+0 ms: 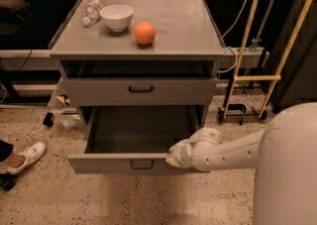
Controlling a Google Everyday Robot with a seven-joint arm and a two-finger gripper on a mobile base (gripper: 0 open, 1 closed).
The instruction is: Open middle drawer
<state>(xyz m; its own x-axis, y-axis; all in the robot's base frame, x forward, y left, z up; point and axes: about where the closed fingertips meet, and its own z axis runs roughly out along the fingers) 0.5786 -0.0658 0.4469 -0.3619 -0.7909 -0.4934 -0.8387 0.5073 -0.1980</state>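
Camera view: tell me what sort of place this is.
Probably a robotics lab or workshop: a grey metal drawer cabinet on a speckled floor, cables and a yellow frame beside it. The gripper sits at the front of the pulled-out drawer.

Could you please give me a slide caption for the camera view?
The gripper sits at the front edge of the pulled-out middle drawer, right of its handle.

Arm (pixel 233 150): smooth white rounded shell segments. Gripper (pixel 173 157): off-white, at the middle drawer's (pixel 106 163) front rim. Upper arm: large white rounded segment.
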